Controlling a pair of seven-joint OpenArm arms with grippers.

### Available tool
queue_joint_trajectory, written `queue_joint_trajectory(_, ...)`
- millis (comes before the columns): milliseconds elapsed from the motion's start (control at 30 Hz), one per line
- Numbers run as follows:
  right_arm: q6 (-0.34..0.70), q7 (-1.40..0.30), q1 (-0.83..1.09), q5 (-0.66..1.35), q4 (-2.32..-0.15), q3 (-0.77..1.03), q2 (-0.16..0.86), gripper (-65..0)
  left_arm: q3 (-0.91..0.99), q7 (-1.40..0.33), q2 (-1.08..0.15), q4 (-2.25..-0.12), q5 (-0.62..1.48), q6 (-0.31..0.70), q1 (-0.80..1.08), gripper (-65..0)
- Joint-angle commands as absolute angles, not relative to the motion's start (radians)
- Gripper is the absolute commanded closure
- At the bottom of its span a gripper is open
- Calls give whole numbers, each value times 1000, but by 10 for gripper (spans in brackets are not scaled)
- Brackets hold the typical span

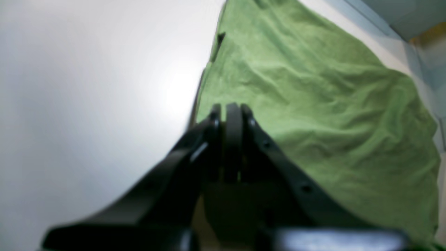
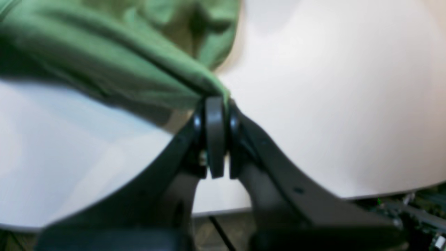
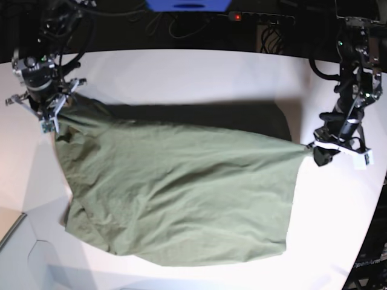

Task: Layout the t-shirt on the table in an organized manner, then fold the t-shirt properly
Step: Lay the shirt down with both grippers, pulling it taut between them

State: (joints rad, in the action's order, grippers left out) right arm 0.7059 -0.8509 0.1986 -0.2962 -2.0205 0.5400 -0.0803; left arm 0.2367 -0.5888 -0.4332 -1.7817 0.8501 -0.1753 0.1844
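The olive-green t-shirt (image 3: 181,193) is stretched across the white table (image 3: 181,78) between my two grippers. Its far edge is lifted and casts a shadow; the near part lies wrinkled on the table. My right gripper (image 3: 55,115), at the base view's left, is shut on one shirt corner; the right wrist view shows the cloth (image 2: 122,66) pinched at the fingertips (image 2: 216,99) above the table (image 2: 331,104). My left gripper (image 3: 315,150), at the base view's right, is shut on the opposite corner. In the left wrist view its gripper (image 1: 231,111) sits at the shirt's (image 1: 313,104) edge.
The table's curved edge (image 3: 363,241) runs close to my left gripper on the right. Dark surroundings with cables, a blue object (image 3: 187,5) and a power strip with a red light (image 3: 237,16) lie behind the table. A grey panel (image 3: 12,254) sits at the front left.
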Motion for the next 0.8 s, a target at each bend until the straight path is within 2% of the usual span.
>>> queue_joint_trajectory(0,698,-835,211,-292,-2038,539,-71,0,259,-596,-447,-1797,854,-171,176,-1)
queue_joint_trajectory(133,698,-835,289,-292,-2040,539,-68,0,289,-699,-444,-1799,854,-171,176,-1)
queue_joint_trajectory(333,698,-835,358,-292,-2038,539,-68,0,283,-731,-481,-1759,837,-171,177,-1)
queue_joint_trajectory(567,698,-835,389,-295,-2038,547,-51,0,285,-992,-490,-1759,782,-171,189,-1)
queue_joint_trajectory(767,698,-835,404,-295,-2038,575,-51,0,289,-987,-498,-1794,720,-171,329,-1)
